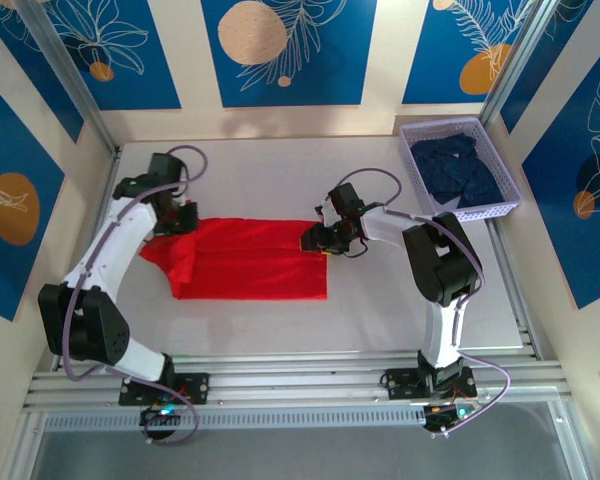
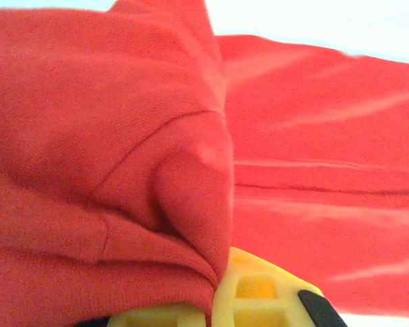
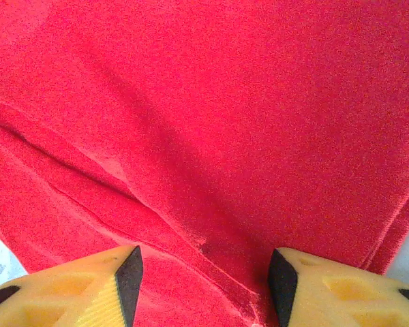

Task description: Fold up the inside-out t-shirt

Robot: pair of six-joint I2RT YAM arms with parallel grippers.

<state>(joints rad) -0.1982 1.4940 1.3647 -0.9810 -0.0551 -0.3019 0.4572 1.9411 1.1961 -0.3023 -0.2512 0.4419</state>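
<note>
Two close views settle grips: left end effector pinches t-shirt, right end effector stands open.

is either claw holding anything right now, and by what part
Left claw pinches the t-shirt at its far left corner; right claw is open, holding nothing.

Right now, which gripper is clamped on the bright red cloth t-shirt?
The left gripper: its jaws are shut with the bright red cloth t-shirt bunched between them. The right gripper stands open over flat cloth.
</note>
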